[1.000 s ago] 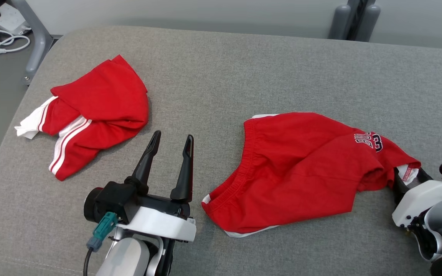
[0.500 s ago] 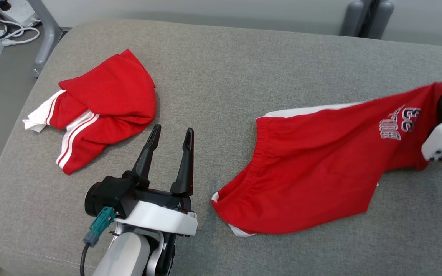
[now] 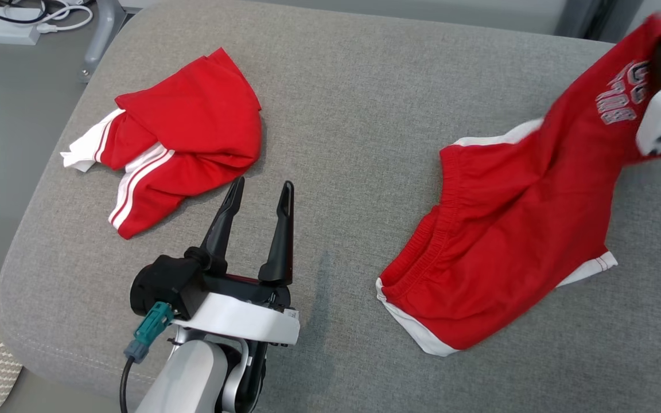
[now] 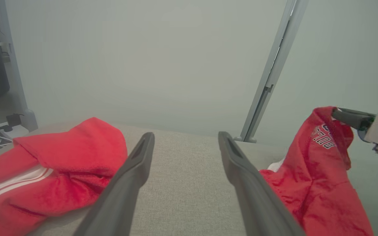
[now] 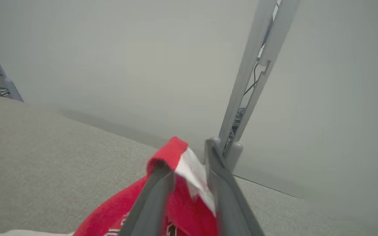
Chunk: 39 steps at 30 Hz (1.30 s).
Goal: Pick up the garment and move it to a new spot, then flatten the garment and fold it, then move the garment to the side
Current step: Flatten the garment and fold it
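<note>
Right gripper [image 5: 187, 157] sits at the upper right of the head view, fingers pinched narrow on a leg hem of the red fabric shorts with white trim and printed lettering [image 3: 514, 229]. In the right wrist view, red and white cloth bunches between its two fingers. The held corner is raised off the grey fabric-covered padded surface [image 3: 353, 115] and the lettered leg is pulled up. The elastic waistband end and the lower white-edged hem lie on the surface, right of centre. Left gripper [image 3: 263, 183] is low centre-left, fingers spread wide with nothing between them, between the two garments. A crumpled red garment with white stripes [image 3: 187, 132] lies upper left, well apart from the shorts.
</note>
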### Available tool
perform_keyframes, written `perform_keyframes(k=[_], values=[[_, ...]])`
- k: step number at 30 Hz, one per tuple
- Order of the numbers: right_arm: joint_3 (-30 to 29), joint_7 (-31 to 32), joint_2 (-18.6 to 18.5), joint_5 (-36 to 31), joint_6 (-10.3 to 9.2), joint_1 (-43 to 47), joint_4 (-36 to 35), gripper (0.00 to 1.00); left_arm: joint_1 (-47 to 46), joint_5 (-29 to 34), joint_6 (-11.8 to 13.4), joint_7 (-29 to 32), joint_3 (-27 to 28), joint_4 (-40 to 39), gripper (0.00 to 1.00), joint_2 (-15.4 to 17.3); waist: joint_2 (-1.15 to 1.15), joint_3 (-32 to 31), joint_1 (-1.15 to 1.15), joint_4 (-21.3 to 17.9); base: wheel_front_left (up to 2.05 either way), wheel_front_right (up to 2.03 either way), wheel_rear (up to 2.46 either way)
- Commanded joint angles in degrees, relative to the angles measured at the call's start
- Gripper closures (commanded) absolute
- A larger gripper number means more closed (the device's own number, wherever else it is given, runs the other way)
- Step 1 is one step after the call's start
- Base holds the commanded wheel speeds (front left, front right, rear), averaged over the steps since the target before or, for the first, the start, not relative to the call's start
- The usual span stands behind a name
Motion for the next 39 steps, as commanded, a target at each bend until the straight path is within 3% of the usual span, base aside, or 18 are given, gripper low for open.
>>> perform_keyframes(k=[1, 10, 18, 25, 27, 34, 39], values=[[1.8, 1.0, -0.9, -1.2, -0.05, -0.3, 2.1, 0.0, -0.4, -0.1, 0.4, -0.1, 0.3, -0.2, 0.0, 0.2, 0.0, 0.1, 0.0, 0.0, 0.0, 0.0, 0.0], [3.4, 2.4, 0.3, 0.2, -0.02, 0.3, 11.1, 0.0, 0.5, 0.5, 0.1, -0.1, 0.6, 0.4, 0.0, 0.2, 0.0, -3.2, 0.0, -3.0, 0.0, 0.0, 0.0], [4.5, -3.5, 2.7, 6.3, -0.02, 5.3, 9.3, 0.0, 1.8, 1.5, -0.1, -0.1, 2.4, 0.9, 0.0, 0.2, 0.0, -7.9, 0.0, -8.4, 0.0, 0.0, 0.0], [3.8, -7.3, 4.9, 12.2, -0.03, 14.5, 3.0, 0.0, 3.9, 1.6, 0.0, -0.1, 3.6, 1.2, 0.0, 0.2, 0.0, -11.4, 0.0, -11.9, 0.0, 0.0, 0.0], [1.3, -7.9, 5.2, 14.5, -0.02, 20.2, -2.0, 0.0, 5.1, 1.8, -0.1, -0.1, 3.9, 1.3, 0.0, 0.2, 0.0, -12.8, 0.0, -12.9, 0.0, 0.0, 0.0], [-5.9, -8.1, 7.4, 13.5, -0.01, 33.1, -15.6, 0.0, 7.1, 2.5, -0.6, -0.1, 4.0, 1.8, 0.0, 0.2, 0.0, -14.6, 0.0, -14.0, 0.0, 0.0, 0.0], [-10.7, -8.1, 11.5, 11.7, -0.01, 41.9, -24.3, 0.0, 7.6, 2.8, -0.9, -0.1, 3.5, 2.1, 0.0, 0.2, 0.0, -14.9, 0.0, -13.7, 0.0, 0.0, 0.0]])
